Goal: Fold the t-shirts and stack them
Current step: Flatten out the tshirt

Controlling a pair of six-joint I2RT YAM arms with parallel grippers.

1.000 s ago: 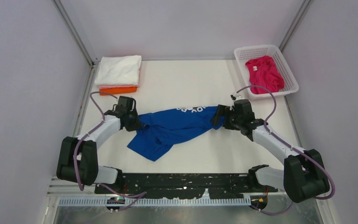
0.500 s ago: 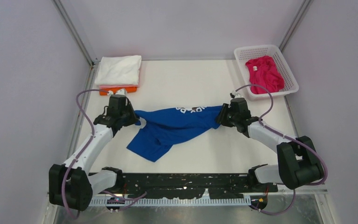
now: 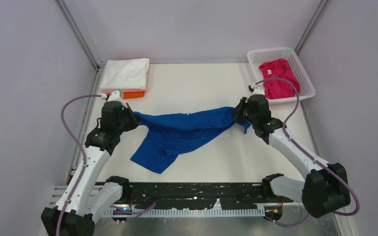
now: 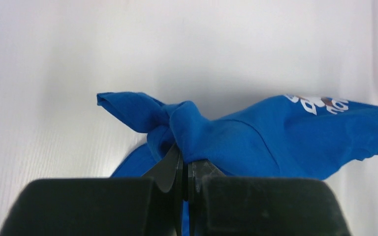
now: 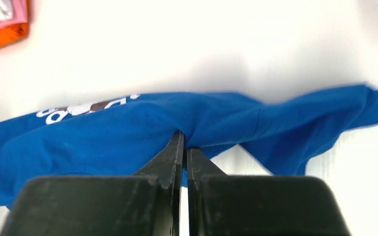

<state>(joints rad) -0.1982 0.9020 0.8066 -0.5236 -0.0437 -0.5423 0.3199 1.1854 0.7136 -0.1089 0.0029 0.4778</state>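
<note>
**A:** Left to right, what's where?

**B:** In the far-left corner of the white surface (image 3: 192, 83) sits the stack: a folded white t-shirt (image 3: 125, 73) on a thin pale pink t-shirt (image 3: 109, 91), with a folded orange t-shirt (image 3: 128, 94) beneath. Next is the left tool (image 4: 182, 160), its jaws pressed together on a bunched knot of the royal blue t-shirt with the small white chest print (image 3: 182, 132). That shirt is strung between the two arms. Its upper edge looks raised, and its loose lower part trails on the surface. The right tool (image 5: 183, 142) is pinched tight on the shirt's other end. At the far right, a crumpled magenta t-shirt (image 3: 278, 78) lies in the white plastic lattice basket (image 3: 273, 50).

**A:** How will the blue one behave?

**B:** I'd say it is light, limp and has no stiffness at all. It sags wherever nothing holds it and will wrinkle easily. It isn't fragile, but a thin pinch could slip under a hard pull.

**A:** And where should it be held?

**B:** Both grips look like gathered cloth rather than clean corners. The shoulder seams or hem corners, with both layers together, should let it spread flat for folding.
</note>
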